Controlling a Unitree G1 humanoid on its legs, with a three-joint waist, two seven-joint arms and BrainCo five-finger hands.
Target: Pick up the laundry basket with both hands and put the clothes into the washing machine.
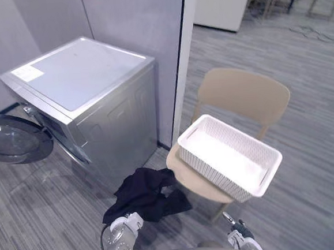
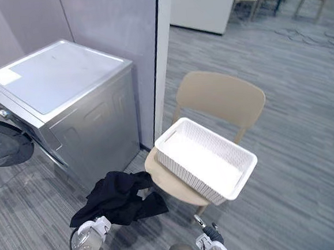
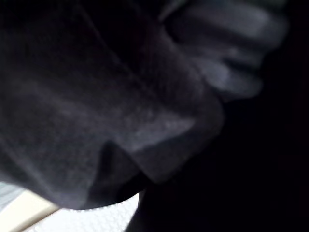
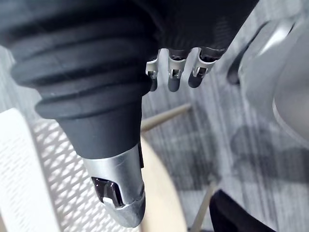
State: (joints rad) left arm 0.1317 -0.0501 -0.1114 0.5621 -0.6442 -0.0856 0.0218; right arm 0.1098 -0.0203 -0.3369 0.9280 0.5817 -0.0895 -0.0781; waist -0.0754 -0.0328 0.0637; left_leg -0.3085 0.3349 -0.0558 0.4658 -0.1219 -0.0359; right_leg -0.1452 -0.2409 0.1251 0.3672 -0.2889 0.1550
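Washing machine (image 1: 82,74) brushed metal; basket (image 1: 211,173) white perforated plastic; clothes (image 1: 140,193) matt black cloth.

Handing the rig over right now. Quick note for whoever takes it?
Left hand: buried in the black garment, which seems to hang from it between washer and chair; grip cannot be confirmed.
Right hand: fingers relaxed, holding nothing, low by the chair.
Laundry basket: on the chair seat, looks empty, in neither hand.
Washing machine: door open.
Done: garment is out of the basket.
Left: get it into the drum.
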